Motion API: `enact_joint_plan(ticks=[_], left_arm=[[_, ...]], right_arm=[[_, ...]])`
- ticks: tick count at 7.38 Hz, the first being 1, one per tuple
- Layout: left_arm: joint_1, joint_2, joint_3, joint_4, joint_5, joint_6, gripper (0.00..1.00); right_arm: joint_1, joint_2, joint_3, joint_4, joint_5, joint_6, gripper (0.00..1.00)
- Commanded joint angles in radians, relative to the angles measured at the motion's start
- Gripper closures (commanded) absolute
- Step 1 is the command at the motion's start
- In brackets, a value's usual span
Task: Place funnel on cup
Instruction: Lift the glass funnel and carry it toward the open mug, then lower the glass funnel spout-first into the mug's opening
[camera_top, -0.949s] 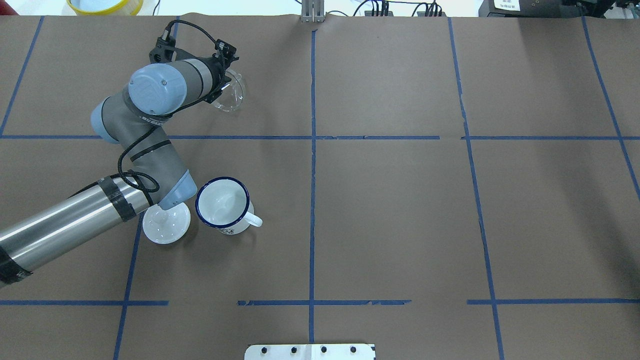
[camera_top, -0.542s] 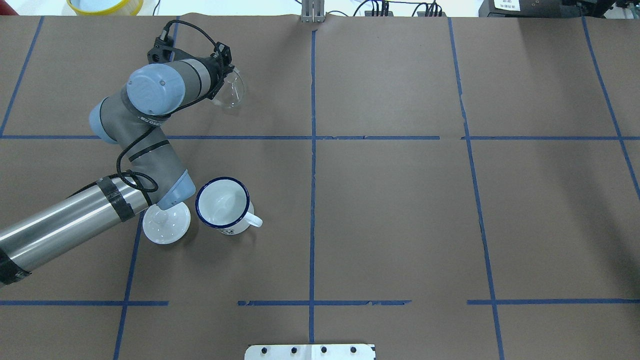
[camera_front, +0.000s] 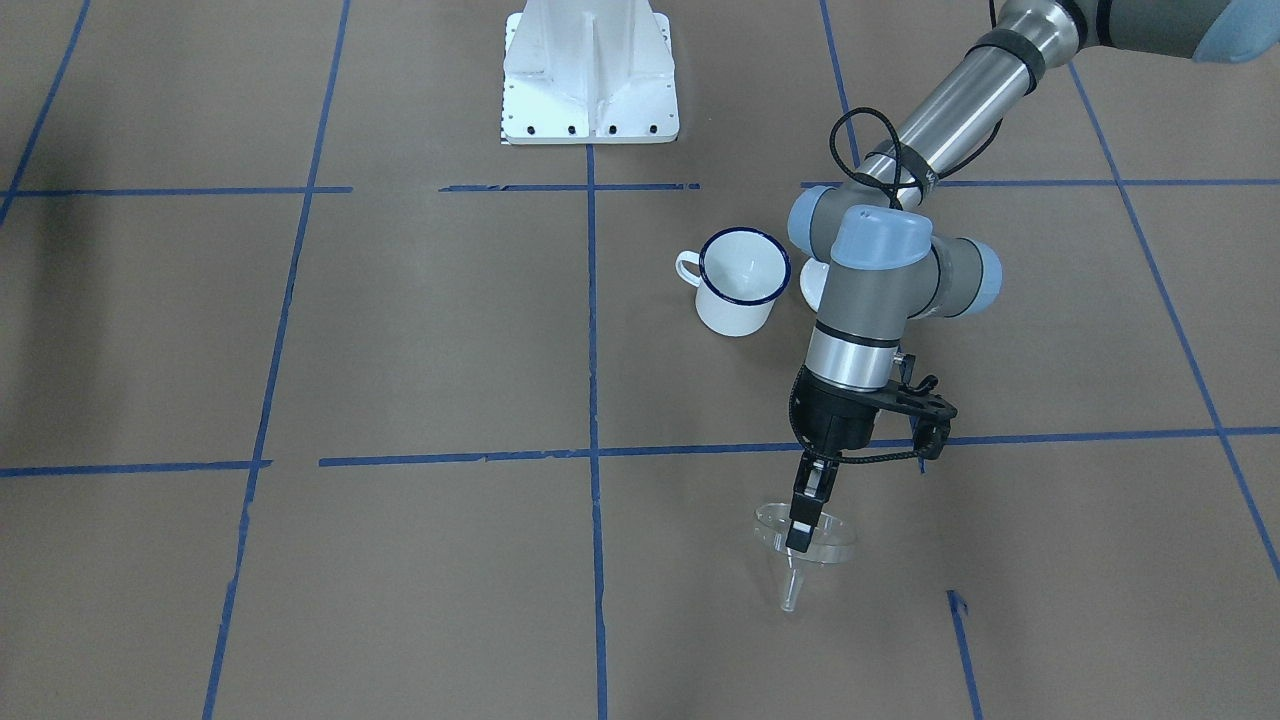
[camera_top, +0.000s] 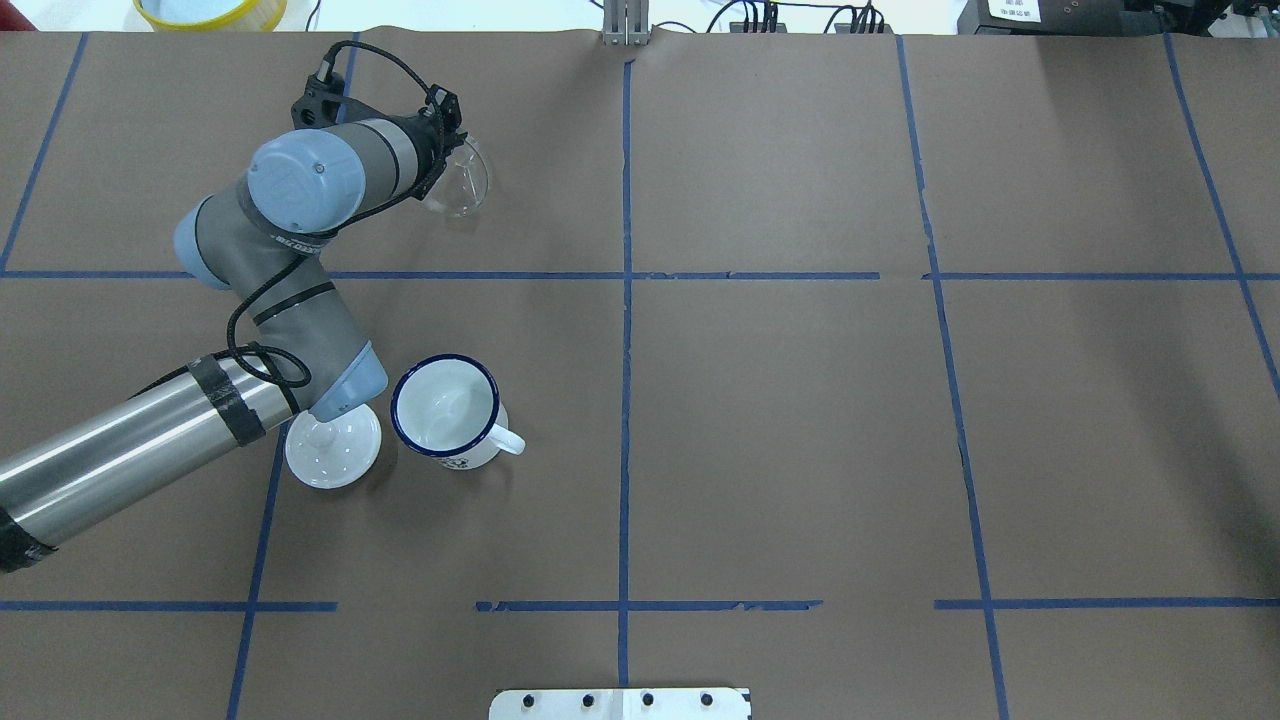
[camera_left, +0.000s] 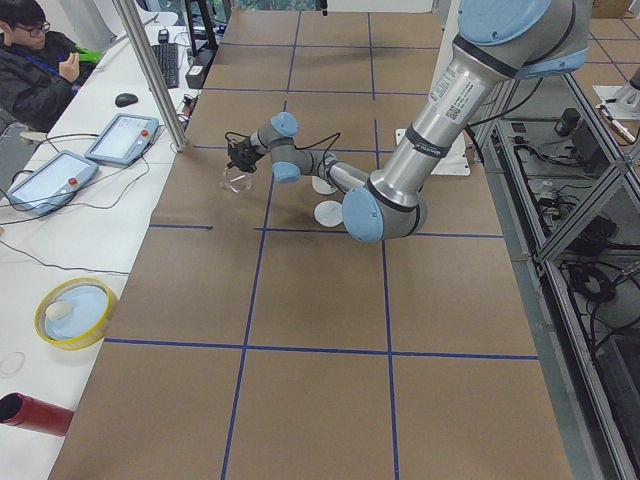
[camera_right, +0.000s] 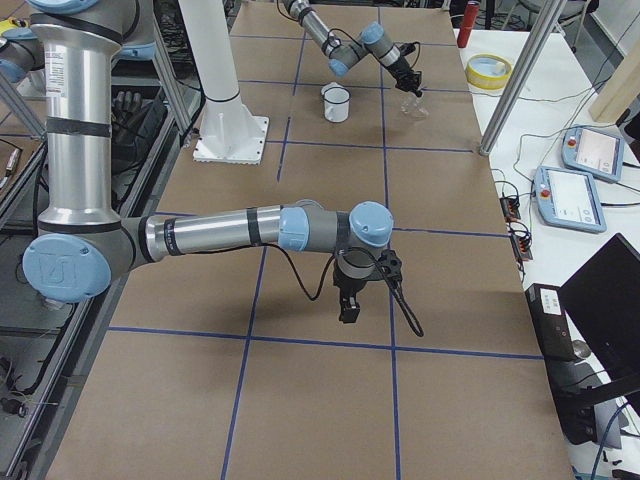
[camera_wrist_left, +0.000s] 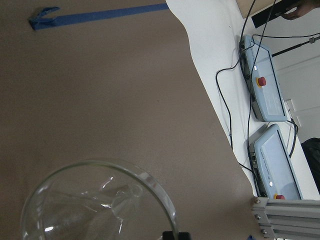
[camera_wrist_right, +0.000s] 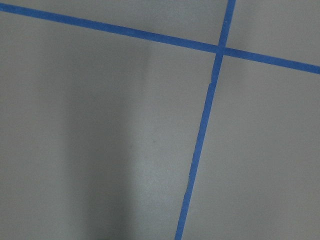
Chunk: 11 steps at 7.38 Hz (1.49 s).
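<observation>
Nearest my base, the cup (camera_top: 445, 408), lid (camera_top: 335, 455) just beside; open table (camera_top: 780, 400) beyond it, then my left gripper (camera_front: 798, 538) clamps the funnel (camera_top: 466, 186) rim, spout down, near the far edge; right gripper (camera_right: 349, 308) jaws, can't tell

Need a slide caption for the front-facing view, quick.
Left gripper pinches the small clear cone-shaped funnel by its rim, spout down, apart from the blue-rimmed white enamel mug.

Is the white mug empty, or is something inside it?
Empty. In the overhead view the cup shows only its bare white inside; the funnel is apart from it, held at its rim by the left gripper.
</observation>
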Motion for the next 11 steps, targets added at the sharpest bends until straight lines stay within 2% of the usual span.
enact_joint_plan(ticks=[1, 2, 3, 4, 5, 6, 8, 9, 11], left_arm=[[-0.017, 0.005, -0.148, 0.02, -0.017, 0.044, 1.0], [-0.023, 0.024, -0.228, 0.076, -0.087, 0.046, 1.0], [-0.026, 0.078, -0.408, 0.227, -0.182, 0.075, 1.0], [-0.026, 0.09, -0.594, 0.456, -0.228, 0.169, 1.0], [-0.023, 0.071, -0.714, 0.711, -0.273, 0.246, 1.0], [-0.025, 0.057, -0.786, 0.899, -0.331, 0.368, 1.0], [-0.017, -0.026, -0.802, 1.227, -0.398, 0.603, 1.0], [-0.016, -0.052, -0.793, 1.326, -0.457, 0.707, 1.0], [0.035, -0.054, -0.746, 1.376, -0.517, 0.82, 1.0]], right_arm=[[0.0, 0.0, 0.0, 0.0, 0.0, 0.0, 0.0], [0.0, 0.0, 0.0, 0.0, 0.0, 0.0, 0.0], [0.0, 0.0, 0.0, 0.0, 0.0, 0.0, 0.0], [0.0, 0.0, 0.0, 0.0, 0.0, 0.0, 0.0], [0.0, 0.0, 0.0, 0.0, 0.0, 0.0, 0.0], [0.0, 0.001, 0.0, 0.0, 0.0, 0.0, 0.0], [0.0, 0.0, 0.0, 0.0, 0.0, 0.0, 0.0], [0.0, 0.0, -0.001, 0.0, 0.0, 0.0, 0.0], [0.0, 0.0, 0.0, 0.0, 0.0, 0.0, 0.0]])
